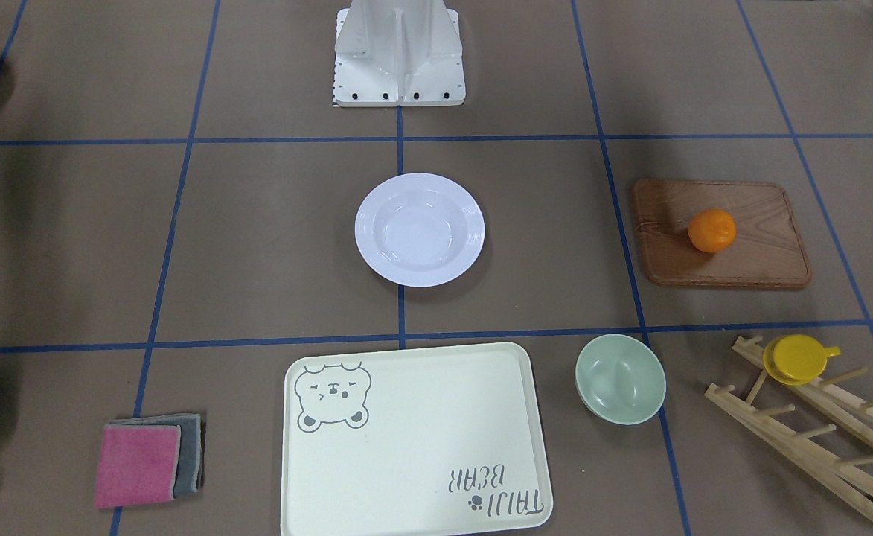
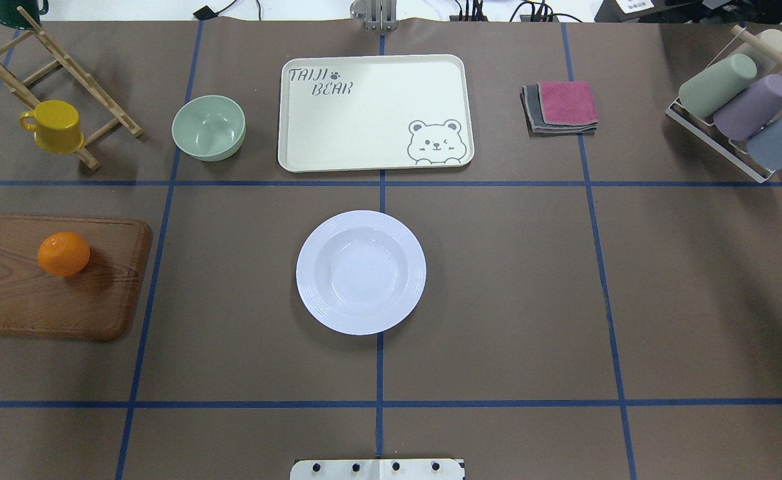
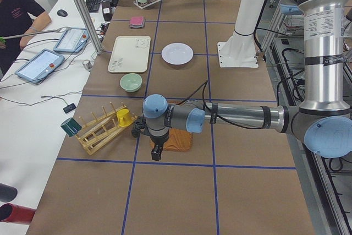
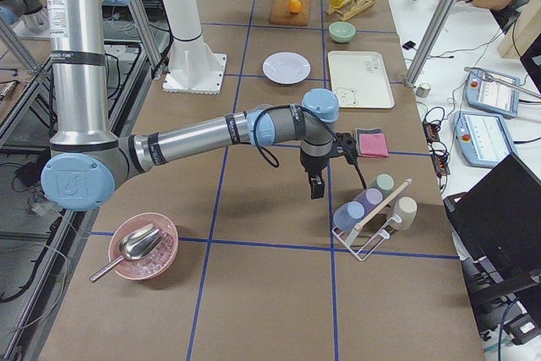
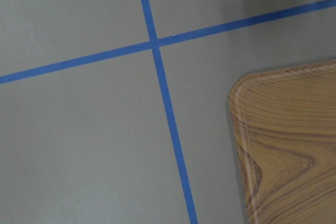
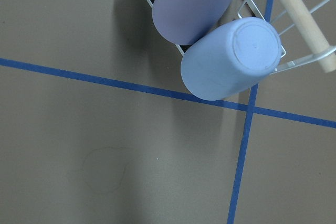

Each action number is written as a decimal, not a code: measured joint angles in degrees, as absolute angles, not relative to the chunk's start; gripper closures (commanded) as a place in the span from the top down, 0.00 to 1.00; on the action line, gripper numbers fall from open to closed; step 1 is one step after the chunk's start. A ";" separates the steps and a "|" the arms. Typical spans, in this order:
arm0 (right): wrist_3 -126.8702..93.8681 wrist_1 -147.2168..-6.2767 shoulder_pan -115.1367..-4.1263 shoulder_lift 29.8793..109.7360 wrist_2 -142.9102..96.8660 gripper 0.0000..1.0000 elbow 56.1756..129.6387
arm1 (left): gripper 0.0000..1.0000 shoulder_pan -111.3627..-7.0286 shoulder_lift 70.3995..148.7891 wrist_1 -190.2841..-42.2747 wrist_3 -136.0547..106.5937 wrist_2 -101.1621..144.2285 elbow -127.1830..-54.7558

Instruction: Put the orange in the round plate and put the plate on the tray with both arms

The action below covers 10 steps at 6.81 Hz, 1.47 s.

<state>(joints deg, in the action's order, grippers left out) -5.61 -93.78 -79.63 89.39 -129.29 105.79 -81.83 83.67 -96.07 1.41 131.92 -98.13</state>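
On your far left in the overhead view, the orange [image 2: 63, 253] sits on the wooden board [image 2: 97, 293], a little toward 12 o'clock from the board's middle. The left end effector [image 3: 156, 152] hangs pointing down over the brown surface [image 2: 497, 300] close beside that board; it shows clearly only from the side, so you cannot tell whether its fingers are apart or together. The green bowl [image 2: 208, 127] stands at 2 o'clock from the board. The round plate [image 2: 305, 272] lies in the middle, well apart from the orange at its 9 o'clock. The tray [image 2: 377, 120] lies at the plate's 12 o'clock, not touching it. Folded cloths [image 2: 561, 107] lie at the tray's 3 o'clock. The right end effector [image 4: 316, 188] hangs pointing down near the pastel cups [image 2: 752, 107]; again you cannot tell its state
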 measured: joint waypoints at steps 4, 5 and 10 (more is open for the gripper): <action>-5.65 -93.80 -78.82 86.35 -129.70 1.00 105.91 | 1.00 -81.29 84.87 -96.16 -6.57 132.19 -100.64; -6.21 -93.85 -77.25 84.94 -129.84 1.00 106.83 | 1.00 -80.10 85.61 -96.21 -11.91 132.61 -102.64; -28.94 -89.92 -62.21 77.15 -141.13 1.00 110.86 | 1.00 -67.37 89.78 -98.93 -33.38 132.36 -105.89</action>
<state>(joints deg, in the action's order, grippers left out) -28.94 -89.92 -62.21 77.15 -141.13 110.86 -67.37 89.78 -98.93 -33.38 132.36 -105.89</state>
